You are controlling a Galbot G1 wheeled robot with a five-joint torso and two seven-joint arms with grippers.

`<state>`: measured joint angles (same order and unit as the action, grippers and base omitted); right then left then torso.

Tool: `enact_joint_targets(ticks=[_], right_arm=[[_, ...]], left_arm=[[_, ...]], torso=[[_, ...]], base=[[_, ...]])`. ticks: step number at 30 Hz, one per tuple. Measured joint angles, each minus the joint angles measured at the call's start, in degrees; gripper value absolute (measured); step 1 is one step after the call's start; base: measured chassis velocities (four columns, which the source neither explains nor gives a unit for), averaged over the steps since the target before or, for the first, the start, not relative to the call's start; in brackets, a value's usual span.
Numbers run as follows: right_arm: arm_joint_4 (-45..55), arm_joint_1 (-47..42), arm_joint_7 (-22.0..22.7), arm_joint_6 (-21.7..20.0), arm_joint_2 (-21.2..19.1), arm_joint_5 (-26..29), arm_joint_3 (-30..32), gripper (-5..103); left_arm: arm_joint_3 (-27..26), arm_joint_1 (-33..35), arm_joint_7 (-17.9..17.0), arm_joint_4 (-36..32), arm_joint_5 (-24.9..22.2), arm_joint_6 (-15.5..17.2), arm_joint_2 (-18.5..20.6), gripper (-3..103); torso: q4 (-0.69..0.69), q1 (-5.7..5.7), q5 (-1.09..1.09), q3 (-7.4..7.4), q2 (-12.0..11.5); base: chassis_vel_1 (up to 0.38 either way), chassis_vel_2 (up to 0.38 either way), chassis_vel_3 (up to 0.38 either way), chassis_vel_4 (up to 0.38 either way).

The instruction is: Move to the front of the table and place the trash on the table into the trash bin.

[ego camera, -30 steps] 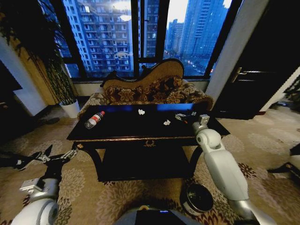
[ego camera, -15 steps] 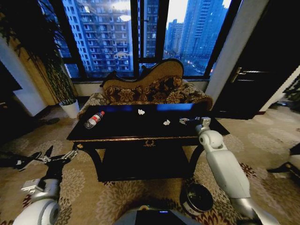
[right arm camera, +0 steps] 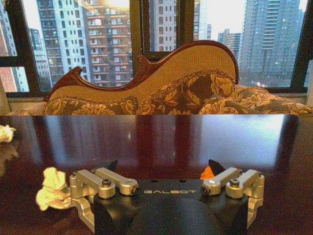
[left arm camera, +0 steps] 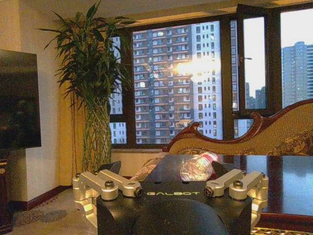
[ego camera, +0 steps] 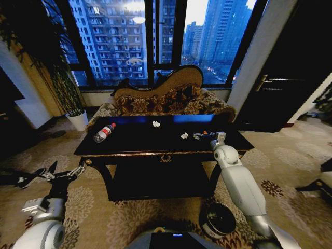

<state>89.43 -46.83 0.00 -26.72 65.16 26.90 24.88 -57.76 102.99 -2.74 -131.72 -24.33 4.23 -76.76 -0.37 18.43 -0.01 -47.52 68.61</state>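
On my left, the left end effector (ego camera: 39,175) hangs low beside the counter (ego camera: 129,141), fingers spread and empty, where it was a second ago. The clear bottle (ego camera: 104,133) with red label lies on its side near the counter's left edge. Two white crumpled scraps (ego camera: 156,124) sit mid-counter. My right end effector (ego camera: 205,136) has come down toward the counter over the last second; its fingers now stand spread around the small orange piece (right arm camera: 207,173), so I judge a grasp is close. The trash bin (ego camera: 219,220) waits on the floor, lower right.
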Motion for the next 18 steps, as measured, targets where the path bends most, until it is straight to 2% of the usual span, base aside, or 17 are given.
enact_joint_targets(ticks=[18], right_arm=[[-2.18,-0.22,0.00,1.23,-1.46,-1.09,0.99,101]], left_arm=[[-0.15,0.30,0.18,0.59,-0.30,-0.75,0.04,100]], torso=[[-0.01,-0.01,0.01,0.00,0.00]], base=[[0.000,0.000,0.000,0.000]])
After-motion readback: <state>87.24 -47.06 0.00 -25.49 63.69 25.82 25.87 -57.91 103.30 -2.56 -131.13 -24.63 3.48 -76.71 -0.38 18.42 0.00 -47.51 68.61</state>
